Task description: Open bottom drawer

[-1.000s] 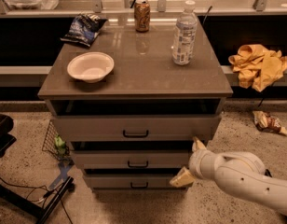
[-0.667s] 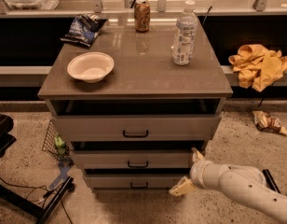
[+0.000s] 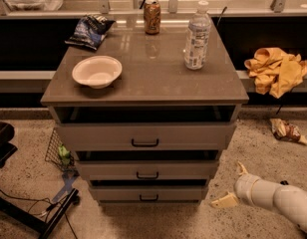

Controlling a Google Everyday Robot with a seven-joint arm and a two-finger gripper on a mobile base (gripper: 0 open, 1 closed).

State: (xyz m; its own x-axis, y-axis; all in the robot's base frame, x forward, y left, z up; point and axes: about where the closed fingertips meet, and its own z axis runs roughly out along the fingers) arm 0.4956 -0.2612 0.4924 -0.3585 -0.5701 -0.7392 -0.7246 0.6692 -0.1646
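Grey-brown cabinet [image 3: 158, 86] in the middle, so let's sweep across it. At its left foot there's a wire basket [image 3: 58, 151]. Up on its top, from the left: a chip bag [image 3: 88, 29], a white bowl [image 3: 96, 71], a can [image 3: 152, 16] at the back, and a water bottle [image 3: 197, 36] towards the right edge. Down its front are three drawers, and the bottom drawer [image 3: 118, 193] sits lowest, just off the floor. It looks not yet pulled out, its little black handle [image 3: 149, 197] dead centre.

Off the cabinet's lower right corner, clear of it, hangs the gripper [image 3: 232, 185], fingers spread wide, holding nothing. A yellow cloth [image 3: 275, 71] lies further right.

The danger, I'd say: coming in from the side, a finger could clip that corner, scrape the floor, or hook the middle drawer's handle [image 3: 147, 175] just above. That shallow bar could also slip free mid-pull.
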